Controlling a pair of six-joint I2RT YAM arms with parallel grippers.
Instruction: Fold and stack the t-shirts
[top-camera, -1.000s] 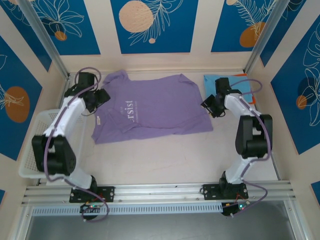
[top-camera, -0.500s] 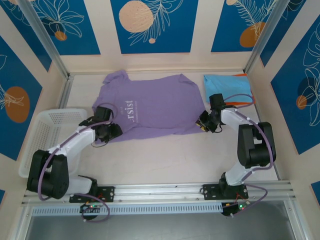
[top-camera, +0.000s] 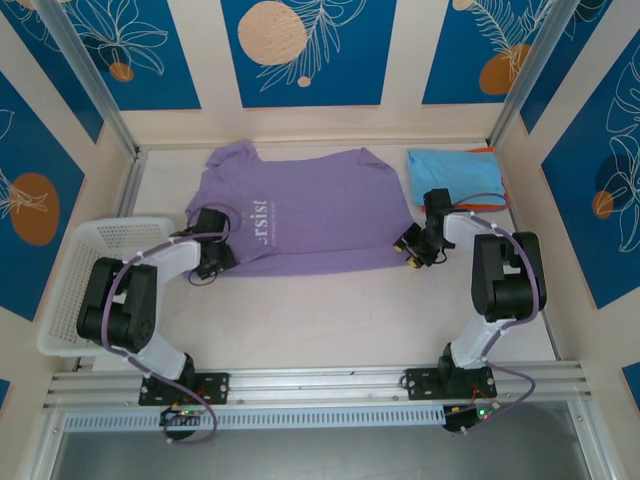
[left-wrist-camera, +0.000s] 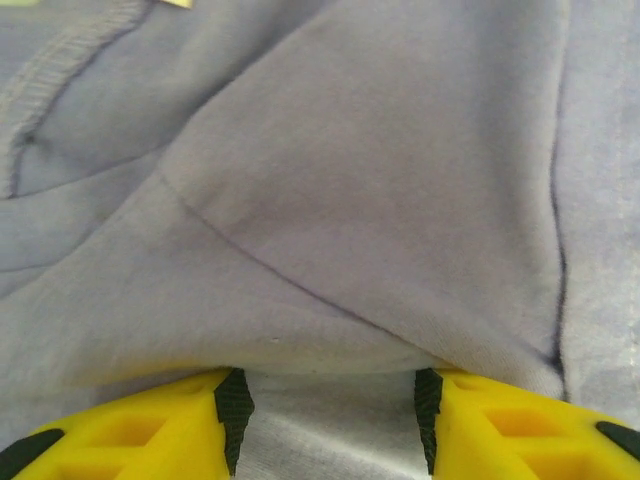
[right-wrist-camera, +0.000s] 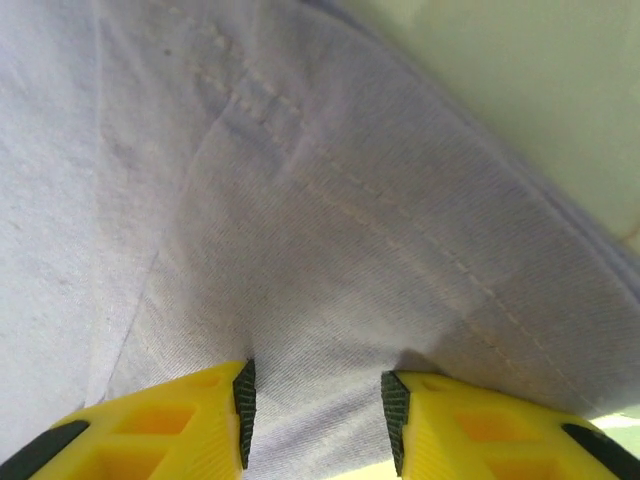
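Note:
The lavender-purple t-shirt (top-camera: 310, 215) lies spread flat at the back middle of the table, white lettering up. My left gripper (top-camera: 215, 258) sits low at its near left corner. In the left wrist view, the left gripper (left-wrist-camera: 330, 405) is open, a fold of purple cloth (left-wrist-camera: 380, 200) lying just beyond the yellow fingertips (left-wrist-camera: 140, 430). My right gripper (top-camera: 408, 246) is at the shirt's near right corner. In its wrist view the right gripper (right-wrist-camera: 315, 400) is open, with hem cloth (right-wrist-camera: 330, 230) lying between the pads. A light blue t-shirt (top-camera: 452, 170) lies folded at the back right, on an orange one (top-camera: 487, 150).
A white mesh basket (top-camera: 90, 262) stands at the left edge beside the left arm. Bare table (top-camera: 330, 320) stretches between the shirt's near hem and the arm bases. Metal posts and side walls close in the back corners.
The left arm swung from the shirt's far left sleeve down to its near left corner. The right gripper slid nearer, to the near right corner. Both jaws narrowed, then the left widened a little.

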